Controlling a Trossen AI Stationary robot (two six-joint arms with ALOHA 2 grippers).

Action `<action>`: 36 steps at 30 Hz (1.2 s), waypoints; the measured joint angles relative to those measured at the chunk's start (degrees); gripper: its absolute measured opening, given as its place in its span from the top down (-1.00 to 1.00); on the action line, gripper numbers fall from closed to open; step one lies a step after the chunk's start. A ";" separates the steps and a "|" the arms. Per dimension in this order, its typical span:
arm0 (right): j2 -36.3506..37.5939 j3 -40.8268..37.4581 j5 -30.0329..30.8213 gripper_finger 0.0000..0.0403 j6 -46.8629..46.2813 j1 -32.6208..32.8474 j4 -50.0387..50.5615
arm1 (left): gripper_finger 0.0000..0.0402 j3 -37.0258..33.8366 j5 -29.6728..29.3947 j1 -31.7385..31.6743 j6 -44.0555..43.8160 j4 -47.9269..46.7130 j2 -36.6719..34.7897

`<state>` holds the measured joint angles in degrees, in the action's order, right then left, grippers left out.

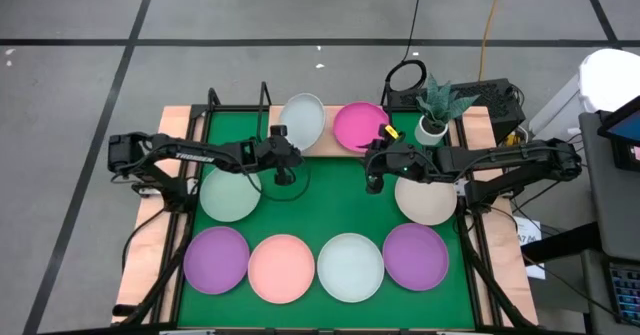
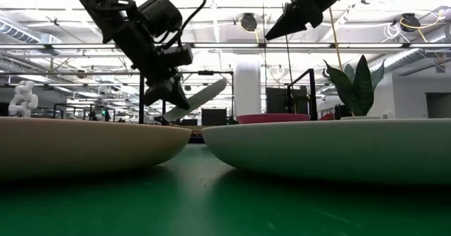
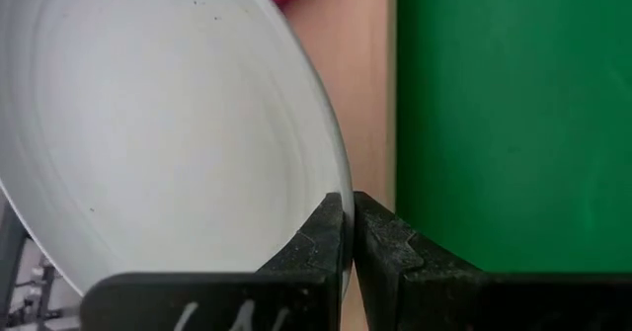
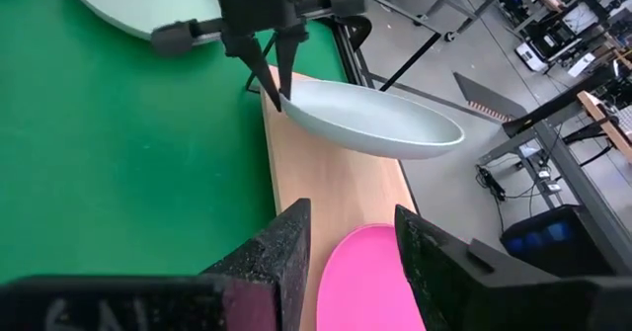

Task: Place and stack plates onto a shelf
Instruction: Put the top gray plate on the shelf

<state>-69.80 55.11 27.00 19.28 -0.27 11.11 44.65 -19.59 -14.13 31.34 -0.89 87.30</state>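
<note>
In left gripper [image 4: 277,86]: unmarked pale plate [image 4: 375,121]

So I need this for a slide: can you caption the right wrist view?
Left gripper holds a pale plate by its rim above the wooden shelf; the magenta plate lies on it, beyond the open right gripper.

A robotics lab: open ceiling with pipes [image 2: 394,49] and strip lights, grey taped floor [image 1: 80,65], black metal frames [image 4: 553,124], cables [image 1: 490,20], a white robot figure [image 2: 21,98].
</note>
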 joint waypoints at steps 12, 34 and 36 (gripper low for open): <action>0.00 0.00 -0.21 0.35 -1.22 0.00 0.32 | 0.91 0.11 -4.25 0.07 3.46 -1.37 5.32; 0.00 0.00 -0.23 0.35 -1.22 0.02 0.33 | 0.60 0.02 -5.85 0.00 2.61 0.38 5.31; 0.00 0.00 -0.23 0.35 -1.22 0.00 0.33 | 0.57 0.00 -5.84 0.00 2.36 0.37 5.32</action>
<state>-69.80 55.11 26.76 18.06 -0.27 11.44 44.64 -25.43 -14.13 33.70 -0.53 92.62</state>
